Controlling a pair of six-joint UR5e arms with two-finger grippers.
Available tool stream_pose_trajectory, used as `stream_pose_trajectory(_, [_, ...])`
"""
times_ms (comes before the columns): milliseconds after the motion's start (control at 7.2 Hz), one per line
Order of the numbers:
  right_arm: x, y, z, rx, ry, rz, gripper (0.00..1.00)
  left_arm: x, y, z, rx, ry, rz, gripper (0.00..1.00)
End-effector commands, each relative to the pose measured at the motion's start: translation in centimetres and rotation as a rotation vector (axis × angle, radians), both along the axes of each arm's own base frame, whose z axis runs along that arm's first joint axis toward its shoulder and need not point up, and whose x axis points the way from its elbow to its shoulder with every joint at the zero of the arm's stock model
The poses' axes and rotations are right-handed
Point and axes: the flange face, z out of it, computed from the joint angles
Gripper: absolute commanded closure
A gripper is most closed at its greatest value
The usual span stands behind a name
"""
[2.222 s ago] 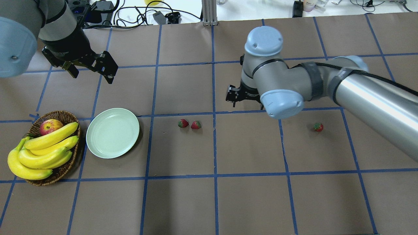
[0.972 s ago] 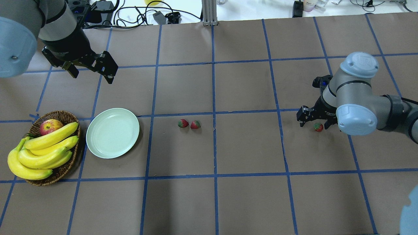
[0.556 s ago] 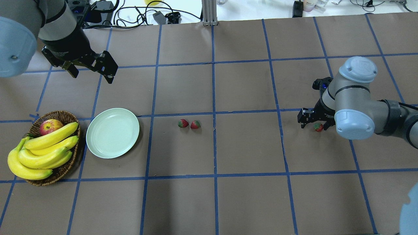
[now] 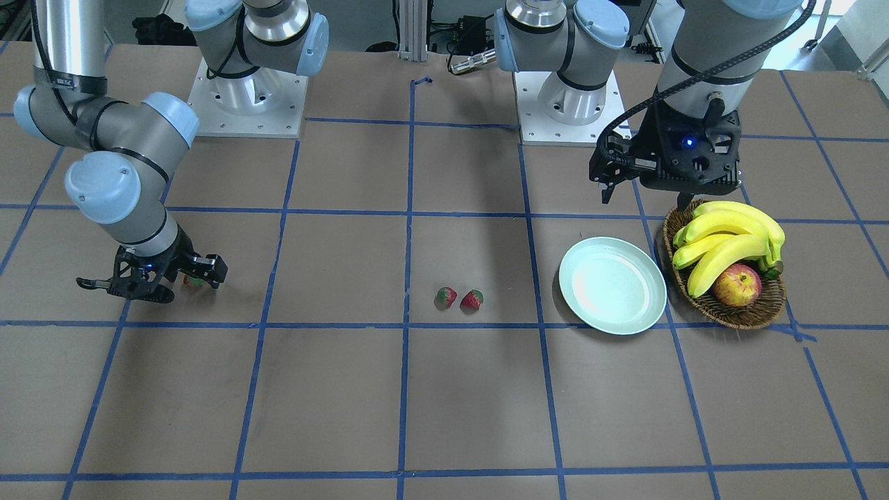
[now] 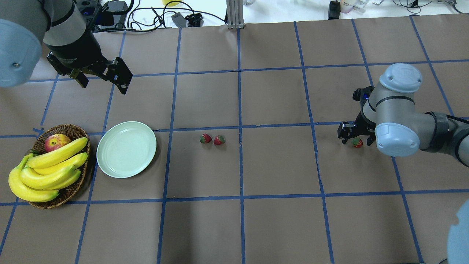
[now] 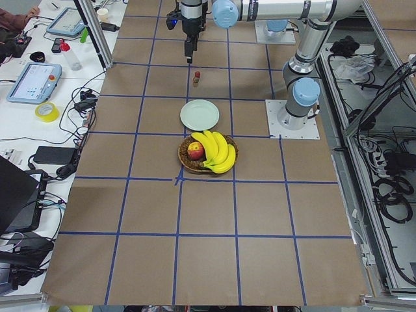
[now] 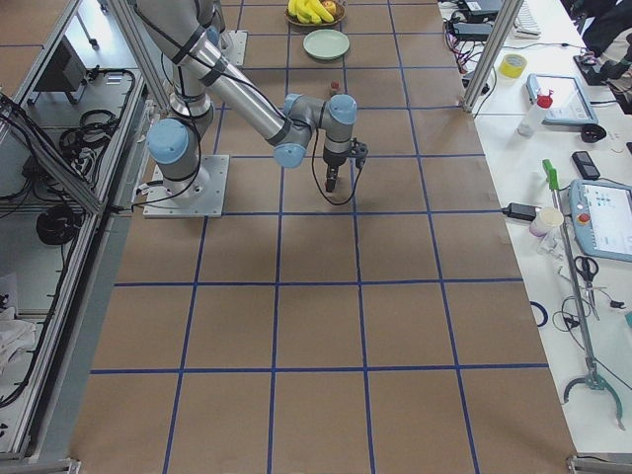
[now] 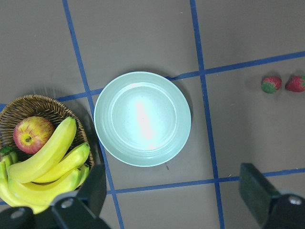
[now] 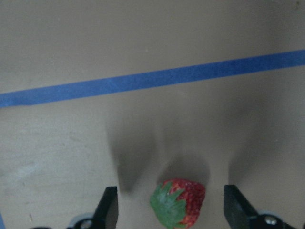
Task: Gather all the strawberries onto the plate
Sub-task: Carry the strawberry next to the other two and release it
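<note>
Nearest the robot's side, the brown paper-covered table (image 5: 238, 227) with its blue tape grid lies open across its whole width. Beyond that, the right gripper (image 9: 172, 212) is down at the surface, jaws spread wide to either side of a small red strawberry (image 9: 180, 202) with a green cap, neither finger touching it. The fingertips show near the wrist view's lower edge, and overhead the grey wrist (image 5: 397, 134) hides one finger. Well apart toward the robot's left, two more red strawberries (image 5: 205, 138) (image 5: 219, 140) lie just beside each other, with bare paper between them and the round pale mint plate (image 5: 126, 149), its face bare. The plate sits just beside a brown wicker basket (image 5: 69, 128) of yellow bananas (image 5: 51, 165) and a red-yellow apple (image 5: 56, 142). Farther back, the left gripper (image 5: 102, 83) hangs above the table, jaws wide, gripping nothing.
</note>
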Motion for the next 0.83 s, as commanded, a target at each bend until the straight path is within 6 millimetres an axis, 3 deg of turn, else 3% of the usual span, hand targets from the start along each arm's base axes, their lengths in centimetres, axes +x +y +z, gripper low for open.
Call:
stream_pose_trajectory(0, [-0.1, 0.0, -0.1, 0.005, 0.011, 0.001, 0.54, 0.0, -0.1, 0.0, -0.006, 0.001, 0.0, 0.0])
stream_pose_trajectory(139, [-0.2, 0.1, -0.2, 0.007, 0.012, -0.001, 0.79, 0.0, -0.1, -0.1, -0.005, 0.001, 0.0, 0.0])
stream_pose_trajectory(278, [-0.5, -0.1, 0.0, 0.002, 0.012, -0.009, 0.97, 0.0, -0.1, -0.1, -0.004, -0.001, 0.0, 0.0])
stream_pose_trajectory(556, [-0.5, -0.2, 0.8, -0.008, 0.013, -0.018, 1.0, 0.0, -0.1, 0.1, -0.008, 0.001, 0.0, 0.0])
stream_pose_trajectory(694, [1.2, -1.0, 2.7, -0.051, -0.001, -0.005, 1.0, 0.0, -0.1, 0.0, -0.007, 0.001, -0.002, 0.0])
